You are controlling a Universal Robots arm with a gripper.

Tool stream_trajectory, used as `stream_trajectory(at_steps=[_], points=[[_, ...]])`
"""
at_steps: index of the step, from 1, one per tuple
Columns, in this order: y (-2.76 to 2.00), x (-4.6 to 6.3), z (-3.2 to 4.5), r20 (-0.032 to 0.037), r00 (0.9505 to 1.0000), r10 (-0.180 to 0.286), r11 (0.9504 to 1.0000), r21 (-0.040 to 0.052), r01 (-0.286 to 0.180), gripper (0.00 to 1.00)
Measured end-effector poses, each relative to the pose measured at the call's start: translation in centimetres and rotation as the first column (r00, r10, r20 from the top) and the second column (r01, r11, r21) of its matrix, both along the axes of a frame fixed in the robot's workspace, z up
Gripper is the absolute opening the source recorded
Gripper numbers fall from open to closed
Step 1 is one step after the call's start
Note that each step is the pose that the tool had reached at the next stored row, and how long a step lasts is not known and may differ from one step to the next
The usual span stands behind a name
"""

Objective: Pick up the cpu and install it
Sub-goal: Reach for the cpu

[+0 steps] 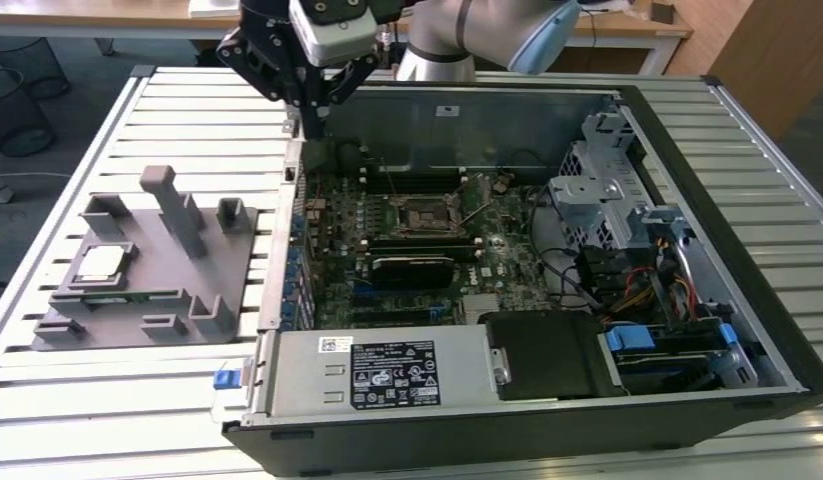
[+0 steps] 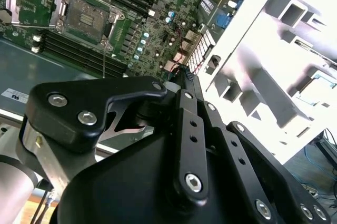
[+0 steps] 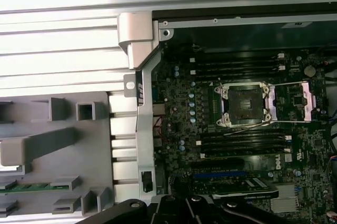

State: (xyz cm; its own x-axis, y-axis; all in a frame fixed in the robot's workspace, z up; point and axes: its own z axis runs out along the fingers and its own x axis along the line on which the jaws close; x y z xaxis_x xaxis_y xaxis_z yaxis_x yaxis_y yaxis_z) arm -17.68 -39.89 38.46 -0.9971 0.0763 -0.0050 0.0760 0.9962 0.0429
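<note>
The cpu (image 1: 102, 262), a small silver square chip, lies on the grey holder block (image 1: 238, 245) on the exterior view's left, outside the computer case. My gripper (image 1: 310, 122) hangs above the case's back left corner, far from the cpu, its black fingers drawn together to a point with nothing between them. In the second wrist view the gripper (image 2: 180, 75) tapers toward the case's edge. The empty cpu socket (image 1: 422, 215) sits on the motherboard with its metal plate (image 3: 297, 100) flipped open; the socket (image 3: 245, 103) (image 2: 84, 18) shows in both wrist views.
The open computer case (image 1: 731, 200) has tall walls, with a drive cage (image 1: 605, 190) and cables at the exterior view's right and a power supply (image 1: 384, 370) in front. A green memory stick (image 3: 31, 186) rests in the holder block. Tall grey posts (image 1: 171, 205) rise beside the cpu.
</note>
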Motion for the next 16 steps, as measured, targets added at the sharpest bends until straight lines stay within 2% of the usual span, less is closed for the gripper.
stream_trajectory(at_steps=[10, 16], points=[[-0.17, -1.3, -0.23, -0.0001, 1.0, 0.0, 1.0, 0.0, 0.0, 0.11], [-0.21, -3.8, -0.34, -0.0001, 1.0, 0.0, 1.0, 0.0, 0.0, 0.11]])
